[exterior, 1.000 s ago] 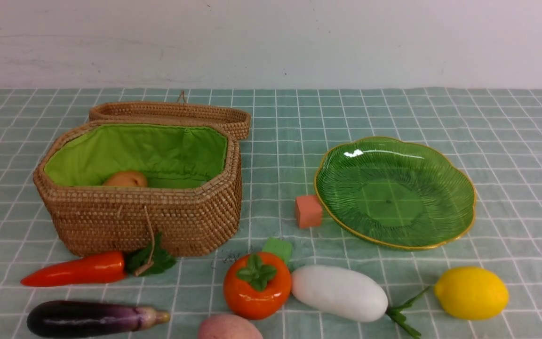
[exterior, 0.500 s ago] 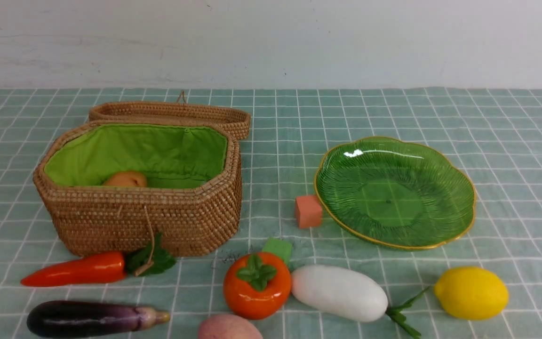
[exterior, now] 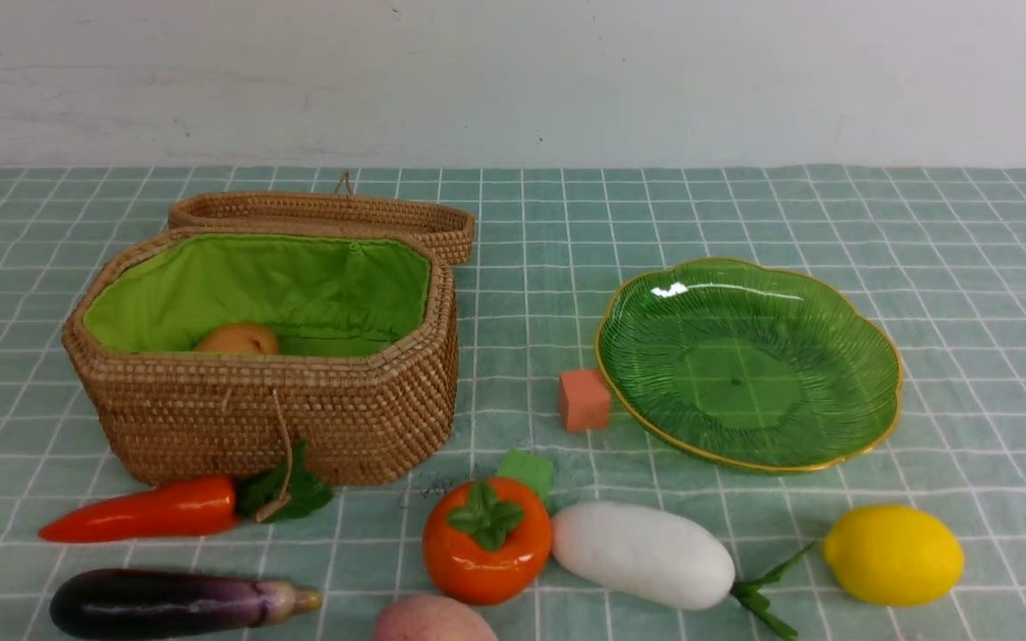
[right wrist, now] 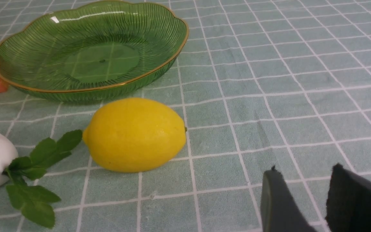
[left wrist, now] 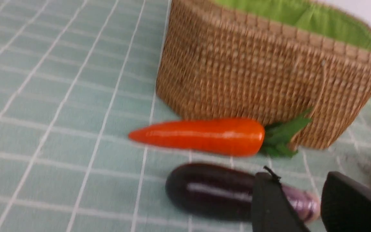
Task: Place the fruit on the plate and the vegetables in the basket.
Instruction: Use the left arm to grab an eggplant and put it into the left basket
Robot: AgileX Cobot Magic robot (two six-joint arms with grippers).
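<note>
**nothing sorted yet: plate bare, all six pieces on the cloth**

from where i stand the job looks barely begun. the pale green checked tablecloth (exterior: 967,267) carries everything. on the robot's left sits the big tan woven wicker basket (exterior: 272,418), lid thrown back, lime lining showing. one tan rounded lump (exterior: 237,339) lies inside, and i can't tell what it is. on the right is the wide ribbed green glass plate (exterior: 745,365) with its gold rim, with nothing on it.

the vegetables all lie outside the basket. the dark purple eggplant (exterior: 175,603) is at the near left, and the white oval radish (exterior: 642,554) is near the middle. the glossy orange-red carrot (exterior: 143,509) has its leaves just against the basket wall.

the fruit is off the plate too. the orange persimmon (exterior: 486,543) touches the radish, the yellow lemon (exterior: 892,554) lies near the plate's front edge, and the fuzzy pink peach (exterior: 435,620) is half cut off at the near edge.

a small orange cube (exterior: 583,400) sits beside the plate and a small green cube (exterior: 526,469) behind the persimmon. neither looks like part of the job.

the left gripper (left wrist: 298,180) hangs well above the table, on the near side of the eggplant, fingers apart and holding nothing. the right gripper (right wrist: 304,174) is near the lemon, likewise parted and bare. so by my reckoning all six placements remain.
</note>
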